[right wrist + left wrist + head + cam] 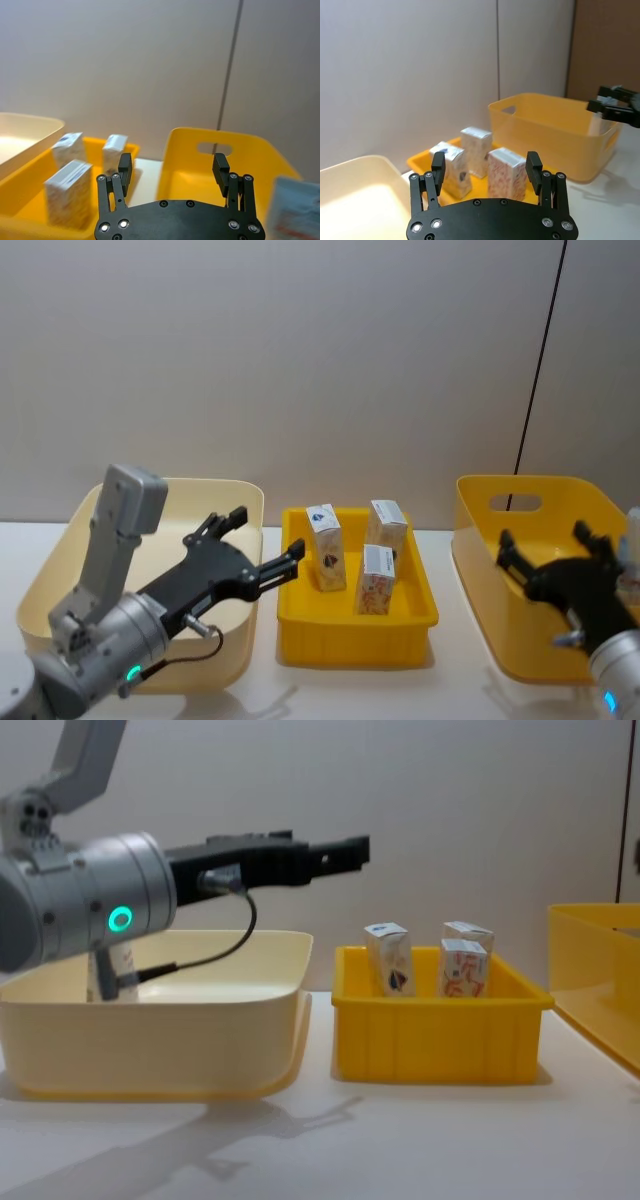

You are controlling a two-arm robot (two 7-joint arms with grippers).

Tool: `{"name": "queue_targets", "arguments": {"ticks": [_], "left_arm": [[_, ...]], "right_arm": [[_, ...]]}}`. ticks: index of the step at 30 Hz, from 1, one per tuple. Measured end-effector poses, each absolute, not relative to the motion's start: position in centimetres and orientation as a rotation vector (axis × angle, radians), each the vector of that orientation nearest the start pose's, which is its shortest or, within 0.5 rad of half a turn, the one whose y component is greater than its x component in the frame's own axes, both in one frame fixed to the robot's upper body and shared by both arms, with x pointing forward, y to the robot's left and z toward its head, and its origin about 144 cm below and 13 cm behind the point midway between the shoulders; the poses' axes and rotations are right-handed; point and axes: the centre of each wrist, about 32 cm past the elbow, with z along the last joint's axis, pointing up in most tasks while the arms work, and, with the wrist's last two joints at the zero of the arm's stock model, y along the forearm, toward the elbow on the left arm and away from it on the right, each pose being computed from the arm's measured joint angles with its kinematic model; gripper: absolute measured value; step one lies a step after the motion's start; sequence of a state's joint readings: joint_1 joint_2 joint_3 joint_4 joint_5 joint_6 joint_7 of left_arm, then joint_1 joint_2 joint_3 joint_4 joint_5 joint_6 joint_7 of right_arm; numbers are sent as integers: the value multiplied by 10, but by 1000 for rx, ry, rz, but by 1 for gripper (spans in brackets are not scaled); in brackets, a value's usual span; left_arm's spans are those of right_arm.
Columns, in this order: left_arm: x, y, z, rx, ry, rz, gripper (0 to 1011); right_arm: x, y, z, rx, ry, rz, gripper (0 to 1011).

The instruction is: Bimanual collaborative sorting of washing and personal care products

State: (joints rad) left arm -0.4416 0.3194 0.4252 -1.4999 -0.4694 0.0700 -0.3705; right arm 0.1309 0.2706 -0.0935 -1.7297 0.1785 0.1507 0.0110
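Left tool [267, 530]: fingers spread wide, nothing held. It hung above the rim of the cream tub [60, 550] on the side nearest the yellow tray [350, 645], fingertips aimed at that tray. Right tool [543, 535]: equally wide open and empty, poised over the yellow bin [480, 570] at the right of the worktop [450, 690]. Three cartons stood upright in the tray: the blue-printed carton [326, 546] on the left, closest to the left tool, and two orange-red cartons [386, 524] close together on the right. We judged the step in hand to be the empty left tool's drawing back. If the blue-printed carton were to be picked, we would come down from above rather than sideways, clearing the tray wall, and straddle the carton across its narrow faces. The gap to the neighbouring cartons looked adequate but not generous, so a centred descent matters. Thin card probably crushes, so we advised a light closure. A pale-blue item [295, 210] beside the right tool was too blurred to identify.
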Motion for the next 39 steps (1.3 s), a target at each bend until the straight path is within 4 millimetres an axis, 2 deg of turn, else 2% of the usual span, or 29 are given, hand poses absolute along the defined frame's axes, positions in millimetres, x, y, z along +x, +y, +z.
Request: {"name": "queue_targets", "arguments": {"ticks": [11,16,27,39], "left_arm": [[528,200,1233,-36,-153,940,1000],[518,199,1225,-6,-183,994,1000],[496,198,1208,51,-252,1102,1000],[492,198,1204,60,-268,1123,1000]], "right_arm": [[457,-244,1202,19,-106,-1288,1001],[448,-239,1193,24,-85,-1247,1001],[443,-237,1189,27,-75,-1229,1001],[443,-237,1189,27,-75,-1229,1001]]}}
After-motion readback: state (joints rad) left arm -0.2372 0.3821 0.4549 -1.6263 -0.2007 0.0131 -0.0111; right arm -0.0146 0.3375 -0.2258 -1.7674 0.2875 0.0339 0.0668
